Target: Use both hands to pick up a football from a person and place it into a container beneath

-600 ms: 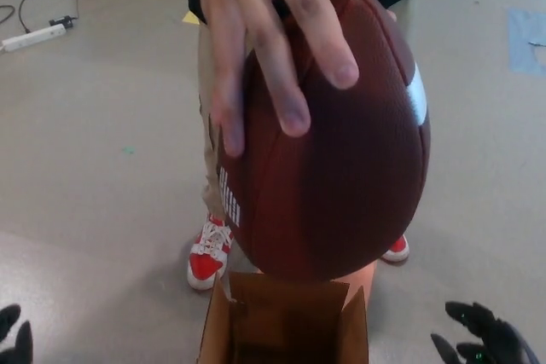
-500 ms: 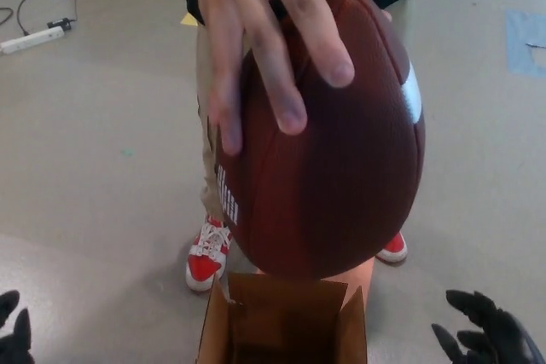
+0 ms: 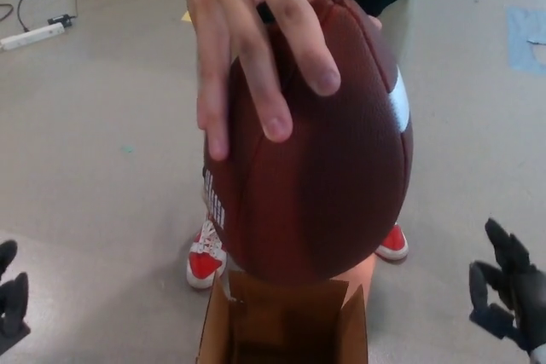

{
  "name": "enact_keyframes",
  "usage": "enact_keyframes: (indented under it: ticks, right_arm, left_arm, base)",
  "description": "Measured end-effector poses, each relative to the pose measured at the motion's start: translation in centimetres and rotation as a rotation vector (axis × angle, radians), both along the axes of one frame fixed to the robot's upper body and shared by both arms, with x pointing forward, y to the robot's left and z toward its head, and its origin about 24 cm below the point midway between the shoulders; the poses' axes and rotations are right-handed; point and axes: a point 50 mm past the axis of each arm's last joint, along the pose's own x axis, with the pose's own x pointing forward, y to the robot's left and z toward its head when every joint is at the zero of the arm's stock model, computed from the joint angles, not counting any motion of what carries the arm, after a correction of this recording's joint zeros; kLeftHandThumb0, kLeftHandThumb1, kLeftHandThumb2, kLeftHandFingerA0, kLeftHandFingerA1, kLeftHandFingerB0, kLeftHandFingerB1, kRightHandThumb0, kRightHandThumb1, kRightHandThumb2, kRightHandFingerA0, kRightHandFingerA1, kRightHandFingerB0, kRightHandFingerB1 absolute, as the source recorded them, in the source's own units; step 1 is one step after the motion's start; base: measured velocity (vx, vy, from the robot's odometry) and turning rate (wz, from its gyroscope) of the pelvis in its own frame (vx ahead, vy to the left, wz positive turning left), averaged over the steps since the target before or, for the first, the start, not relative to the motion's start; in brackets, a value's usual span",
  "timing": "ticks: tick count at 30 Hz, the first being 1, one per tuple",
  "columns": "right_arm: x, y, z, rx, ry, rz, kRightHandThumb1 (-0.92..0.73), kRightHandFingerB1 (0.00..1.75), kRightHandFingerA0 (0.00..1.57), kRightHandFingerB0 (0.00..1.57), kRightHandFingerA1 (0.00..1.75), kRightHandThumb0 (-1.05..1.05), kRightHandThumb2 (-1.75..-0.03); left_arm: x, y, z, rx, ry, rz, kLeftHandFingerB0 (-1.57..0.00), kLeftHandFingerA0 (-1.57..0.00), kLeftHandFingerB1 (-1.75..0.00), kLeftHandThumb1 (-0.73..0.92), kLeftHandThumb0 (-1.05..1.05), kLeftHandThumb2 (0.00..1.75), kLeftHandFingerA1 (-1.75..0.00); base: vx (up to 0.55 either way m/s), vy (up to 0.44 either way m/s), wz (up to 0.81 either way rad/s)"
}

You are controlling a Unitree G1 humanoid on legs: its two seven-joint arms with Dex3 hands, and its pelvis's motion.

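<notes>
football [image 3: 316, 168]: gripped from above by person's hand [image 3: 247, 40], over open cardboard box [image 3: 286, 326] | right hand [image 3: 508, 291]: fingers spread, empty, low right | left hand [image 3: 10, 300]: at frame edge, seemingly open, empty

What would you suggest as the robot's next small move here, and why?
Probably bring both hands inward and up to the football. The left hand and right hand hang open, low and wide of it, while a person's hand holds it above the cardboard box.
</notes>
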Motion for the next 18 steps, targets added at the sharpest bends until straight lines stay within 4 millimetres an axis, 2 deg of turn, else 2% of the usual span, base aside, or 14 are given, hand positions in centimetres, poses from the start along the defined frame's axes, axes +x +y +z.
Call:
enact_keyframes:
  ticks: [2,3,4,5,7,8,10,12,13,14,15,16,17,18]
  right_arm:
    - [0.0,0.1,0.5,0.003,-0.027,0.005,-0.82,0.0,0.16,0.0,0.34,-0.88,-1.05]
    - [0.1,0.3,1.1,0.007,-0.062,0.012,-0.92,0.0,0.14,0.0,0.29,-0.81,-0.84]
    - [0.1,0.4,1.6,0.009,-0.093,0.02,-0.8,0.0,0.11,0.0,0.3,-0.87,-1.02]
    - [0.1,0.6,2.1,0.011,-0.115,0.025,-0.8,0.0,0.11,0.0,0.3,-0.87,-1.02]
    - [0.0,0.7,2.7,0.012,-0.148,0.033,-0.8,0.01,0.12,0.0,0.3,-0.85,-1.01]
    - [0.0,0.9,3.3,0.013,-0.178,0.04,-0.92,0.0,0.11,0.0,0.28,-0.8,-0.83]
    - [-0.2,1.1,4.2,0.015,-0.226,0.051,-0.92,0.0,0.11,0.0,0.28,-0.81,-0.84]
    - [-0.4,1.3,4.9,0.015,-0.26,0.06,-0.92,0.0,0.11,0.0,0.29,-0.81,-0.82]
    - [-0.5,1.4,5.2,0.015,-0.274,0.064,-0.92,0.0,0.11,0.0,0.29,-0.81,-0.82]
    - [-0.7,1.6,5.8,0.017,-0.303,0.072,-0.83,0.12,0.1,0.0,0.34,-0.87,-1.15]
    - [-0.8,1.7,6.1,0.017,-0.317,0.076,-0.83,0.12,0.1,0.0,0.34,-0.87,-1.15]
    - [-1.0,1.9,6.7,0.019,-0.347,0.086,-0.92,0.0,0.11,0.0,0.3,-0.81,-0.81]
    - [-1.1,2.1,7.1,0.02,-0.367,0.093,-0.92,0.0,0.11,0.0,0.3,-0.81,-0.81]
    - [-1.1,2.3,7.4,0.021,-0.379,0.098,-0.82,0.08,0.09,0.0,0.33,-0.9,-1.14]
  left_arm:
    - [0.0,-0.2,0.4,0.003,-0.024,-0.012,-0.07,-0.07,-0.17,0.77,-0.88,1.1,-0.26]
    - [0.0,-0.5,0.9,0.007,-0.054,-0.026,-0.07,-0.08,-0.2,0.78,-0.89,1.11,-0.25]
    - [0.1,-0.8,1.4,0.014,-0.081,-0.039,-0.06,-0.06,-0.14,0.82,-0.95,1.13,-0.15]
    - [0.1,-1.0,1.8,0.019,-0.101,-0.049,-0.06,-0.06,-0.14,0.82,-0.95,1.13,-0.15]
    - [0.1,-1.2,2.4,0.026,-0.131,-0.063,-0.04,-0.04,-0.15,0.82,-0.94,1.14,-0.14]
    - [0.2,-1.5,3.0,0.033,-0.16,-0.076,-0.06,-0.06,-0.17,0.8,-0.9,1.14,-0.2]
    - [0.1,-1.9,3.9,0.044,-0.203,-0.096,-0.07,-0.07,-0.16,0.79,-0.9,1.13,-0.2]
    - [0.1,-2.2,4.6,0.05,-0.236,-0.112,-0.06,-0.07,-0.28,0.71,-0.84,1.08,-0.33]
    - [0.1,-2.4,4.9,0.053,-0.25,-0.118,-0.06,-0.07,-0.28,0.71,-0.84,1.08,-0.33]
    - [0.1,-2.8,5.4,0.057,-0.279,-0.132,-0.08,-0.09,-0.23,0.75,-0.9,1.1,-0.31]
    - [0.1,-3.0,5.7,0.057,-0.294,-0.139,-0.08,-0.09,-0.23,0.75,-0.9,1.1,-0.31]
    - [0.0,-3.4,6.3,0.06,-0.324,-0.155,-0.01,-0.03,-0.29,0.68,-0.8,1.09,-0.35]
    - [0.0,-3.7,6.8,0.062,-0.344,-0.165,-0.01,-0.03,-0.29,0.68,-0.8,1.09,-0.35]
    - [-0.1,-3.9,7.0,0.063,-0.356,-0.172,0.0,-0.12,-0.24,0.76,-0.91,1.11,-0.32]
  base:
    - [0.0,0.0,0.0]
    - [0.0,0.0,0.0]
    - [0.0,0.0,0.0]
    - [0.0,0.0,0.0]
    - [0.0,0.0,0.0]
    - [0.0,0.0,0.0]
    - [0.0,0.0,0.0]
    - [0.0,0.0,0.0]
    - [0.0,0.0,0.0]
    - [0.0,0.0,0.0]
    - [0.0,0.0,0.0]
    - [0.0,0.0,0.0]
    - [0.0,0.0,0.0]
    - [0.0,0.0,0.0]
